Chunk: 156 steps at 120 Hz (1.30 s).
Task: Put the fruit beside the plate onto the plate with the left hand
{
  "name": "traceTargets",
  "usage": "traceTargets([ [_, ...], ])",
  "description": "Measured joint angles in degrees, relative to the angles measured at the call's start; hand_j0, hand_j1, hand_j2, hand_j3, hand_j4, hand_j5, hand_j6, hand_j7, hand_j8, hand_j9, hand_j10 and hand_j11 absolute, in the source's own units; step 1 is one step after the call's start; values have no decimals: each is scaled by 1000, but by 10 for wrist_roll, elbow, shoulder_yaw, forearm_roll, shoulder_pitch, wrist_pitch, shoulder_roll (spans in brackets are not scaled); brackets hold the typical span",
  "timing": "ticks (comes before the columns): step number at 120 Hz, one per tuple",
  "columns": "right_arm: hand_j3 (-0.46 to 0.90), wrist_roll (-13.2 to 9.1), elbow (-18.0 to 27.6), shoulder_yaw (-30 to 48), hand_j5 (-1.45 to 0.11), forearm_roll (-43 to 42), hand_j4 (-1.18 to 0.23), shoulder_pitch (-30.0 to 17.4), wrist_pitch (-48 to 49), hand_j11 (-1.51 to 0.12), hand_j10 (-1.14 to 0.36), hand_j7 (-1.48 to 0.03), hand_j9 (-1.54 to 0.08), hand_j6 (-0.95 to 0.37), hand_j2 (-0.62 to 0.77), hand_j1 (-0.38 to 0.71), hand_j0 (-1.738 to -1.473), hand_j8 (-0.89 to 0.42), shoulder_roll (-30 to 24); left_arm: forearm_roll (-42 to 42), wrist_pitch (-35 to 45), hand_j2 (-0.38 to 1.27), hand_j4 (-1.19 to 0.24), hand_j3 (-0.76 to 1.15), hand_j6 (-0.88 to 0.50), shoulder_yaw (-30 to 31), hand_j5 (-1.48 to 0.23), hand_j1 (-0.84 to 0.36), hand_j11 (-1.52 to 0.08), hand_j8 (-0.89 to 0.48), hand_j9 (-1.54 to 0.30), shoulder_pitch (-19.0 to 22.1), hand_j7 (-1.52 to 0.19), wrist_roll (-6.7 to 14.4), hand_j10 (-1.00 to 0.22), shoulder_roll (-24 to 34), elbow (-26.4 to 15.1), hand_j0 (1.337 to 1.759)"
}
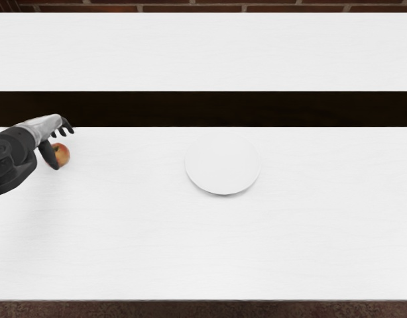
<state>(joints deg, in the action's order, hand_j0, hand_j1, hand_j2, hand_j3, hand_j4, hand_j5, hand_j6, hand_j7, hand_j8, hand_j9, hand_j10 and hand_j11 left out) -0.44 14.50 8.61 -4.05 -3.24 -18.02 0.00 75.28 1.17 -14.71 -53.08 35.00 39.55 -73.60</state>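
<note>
A dark brown strip of floor (203, 310) runs along the bottom edge, well below and nearer than the hand. Above it spreads the white, flat-topped table (190, 252), most of it lying nearer than the hand and off to its right.

The dark grey forearm (8, 159) comes in from the left edge and ends in a silver wrist and the left hand (51, 138), which sits over the far left part of the table. Its black fingers (65, 128) are spread slightly apart and bent, pointing to the right, with nothing pinched between them. The black thumb (50, 158) hangs down on the near side of the hand.

The small, round, red-orange fruit (63, 154) sits on the table just under the fingers and right against the thumb, whose tip overlaps its left edge. Whether the thumb actually touches the fruit cannot be told. A clear gap shows between the fruit and the fingers above it.

The round, white, flat plate (223, 164) lies well off to the right of the hand, about level with the fruit, and is bare.

Beyond the hand a dark gap (203, 109) crosses the whole width. Behind it lies a second white surface (203, 53), and farthest off a strip of red-brown brick wall (203, 6).
</note>
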Motion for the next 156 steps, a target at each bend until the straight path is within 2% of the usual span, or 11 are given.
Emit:
traceTargets([
  [22,0,0,0,0,0,0,0,0,0,0,0,0,0,0,0,-349,-1658,0,0,0,0,124,-505,0,-506,3,-659,-230,-658,-506,-658,0,-658,0,-505,-2,5,1657],
  [27,0,0,0,0,0,0,0,0,0,0,0,0,0,0,0,-349,-1658,0,0,0,0,136,-523,0,-493,3,-686,-246,-686,-524,-686,0,-686,0,-523,-2,7,1657],
  [44,0,0,0,0,0,0,0,0,0,0,0,0,0,0,0,-349,-1658,0,0,-1,-1,125,-561,0,-471,4,-751,-236,-763,-520,-761,0,-758,0,-554,-3,11,1653],
  [63,0,0,0,0,0,0,0,0,0,0,0,0,0,0,0,-349,-1658,0,0,5,0,147,-636,0,-514,12,-716,-238,-797,-523,-800,0,-775,0,-590,-24,29,1651],
  [70,0,0,0,0,0,0,0,0,0,0,0,0,0,0,0,-349,-1658,0,0,3,-1,139,-610,75,-459,14,-739,-257,-812,-516,-814,-1,-790,0,-592,-24,33,1639],
  [74,0,0,0,0,0,0,0,0,0,0,0,0,0,0,0,-349,-1658,0,0,1,-1,126,-582,200,-433,14,-762,-288,-826,-495,-827,-1,-808,0,-603,-24,35,1631],
  [86,0,0,0,0,0,0,0,0,0,0,0,0,0,0,0,-349,-1658,0,0,-10,-4,187,-546,134,-388,15,-825,-318,-852,-465,-854,-25,-850,0,-626,-23,36,1638],
  [97,0,0,0,0,0,0,0,0,0,0,0,0,0,0,0,-349,-1658,0,0,-21,-6,284,-514,85,-351,15,-855,-351,-866,-434,-868,-51,-870,1,-638,-22,21,1643],
  [110,0,0,0,0,0,0,0,0,0,0,0,0,0,0,0,-349,-1658,0,0,-45,-7,279,-486,50,-333,13,-875,-372,-877,-409,-879,-82,-883,1,-646,-27,-3,1646],
  [127,0,0,0,0,0,0,0,0,0,0,0,0,0,0,0,-349,-1658,0,0,-67,-9,163,-494,25,-347,13,-890,-325,-884,-428,-886,-96,-890,0,-652,-57,-31,1648],
  [156,0,0,0,0,0,0,0,0,0,0,0,0,0,0,0,-349,-1658,0,0,-81,-12,127,-535,8,-388,12,-905,-278,-881,-472,-883,-127,-891,0,-659,-131,-46,1651],
])
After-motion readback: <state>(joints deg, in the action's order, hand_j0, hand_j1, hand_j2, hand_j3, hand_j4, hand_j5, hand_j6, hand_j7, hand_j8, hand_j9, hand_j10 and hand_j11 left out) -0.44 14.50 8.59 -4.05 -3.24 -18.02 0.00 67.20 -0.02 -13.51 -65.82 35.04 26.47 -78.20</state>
